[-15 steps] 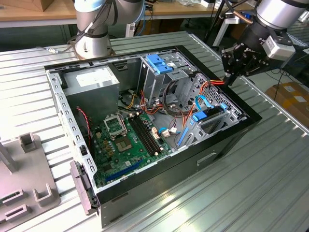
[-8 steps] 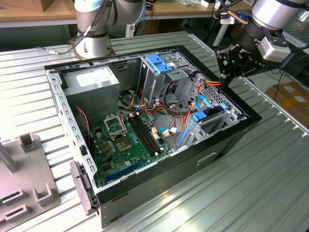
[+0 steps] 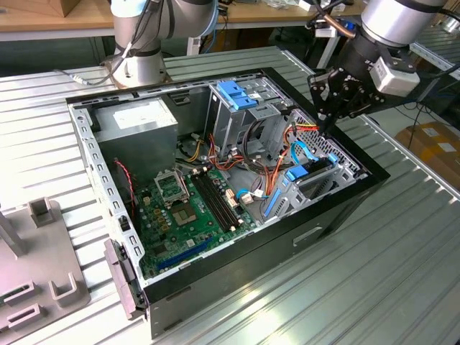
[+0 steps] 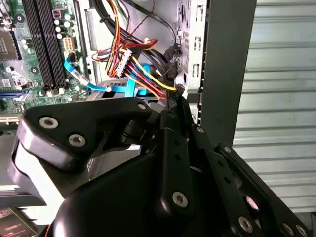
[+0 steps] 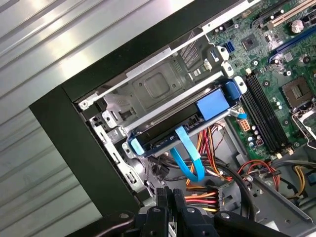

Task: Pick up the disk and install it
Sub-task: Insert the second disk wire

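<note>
- Lying open on the ribbed metal table: a black computer case, holding a green motherboard in the middle.
- Sitting at about 11 o'clock inside the case in the exterior view: a grey power-supply box; standing at about 1 o'clock: a metal drive cage with a blue handle on top.
- Resting at about 3 o'clock inside the case: the disk, seated in a metal bay against the wall on the exterior view's right, well apart from the tool.
- Showing its black body and blue bracket in the first wrist view: the disk, lying flat in the bay, with a blue ribbon cable crossing its edge.
- Running roughly from 8 o'clock to 2 o'clock in the exterior view: the disk's long axis, square to that wall.
- Trailing beside the bay: red, yellow and orange wires.
- Hovering above the case's rim at about 2 o'clock: the tool, fingers closed on a cable connector, tips pointing down at the wires.
</note>
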`<state>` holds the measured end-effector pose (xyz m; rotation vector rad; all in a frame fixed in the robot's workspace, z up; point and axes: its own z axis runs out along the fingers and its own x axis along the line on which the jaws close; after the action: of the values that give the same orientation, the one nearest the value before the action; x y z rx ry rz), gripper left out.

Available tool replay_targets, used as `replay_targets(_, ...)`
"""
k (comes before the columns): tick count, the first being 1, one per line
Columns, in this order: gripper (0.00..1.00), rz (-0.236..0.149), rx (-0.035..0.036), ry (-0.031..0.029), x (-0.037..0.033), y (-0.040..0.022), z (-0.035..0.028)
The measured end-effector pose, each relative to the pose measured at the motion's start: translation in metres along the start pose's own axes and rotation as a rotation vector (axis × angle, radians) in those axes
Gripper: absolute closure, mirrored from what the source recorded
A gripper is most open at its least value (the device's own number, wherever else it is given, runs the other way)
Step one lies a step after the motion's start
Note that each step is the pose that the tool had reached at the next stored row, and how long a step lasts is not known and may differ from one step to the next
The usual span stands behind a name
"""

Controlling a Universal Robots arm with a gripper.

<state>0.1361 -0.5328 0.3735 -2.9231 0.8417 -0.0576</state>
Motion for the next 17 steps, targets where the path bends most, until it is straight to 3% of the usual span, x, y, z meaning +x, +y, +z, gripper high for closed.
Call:
replay_targets(9,0.83,0.167,-0.0014,0.0177,0.0,0.0001,0.0006)
replay_targets(10,0.83,0.216,-0.0019,0.0229,-0.0001,0.0001,0.0007)
replay_targets(13,0.83,0.299,-0.0027,0.0318,-0.0001,0.0002,0.0009)
replay_targets(17,0.83,0.344,-0.0031,0.0365,-0.0005,0.0005,0.001)
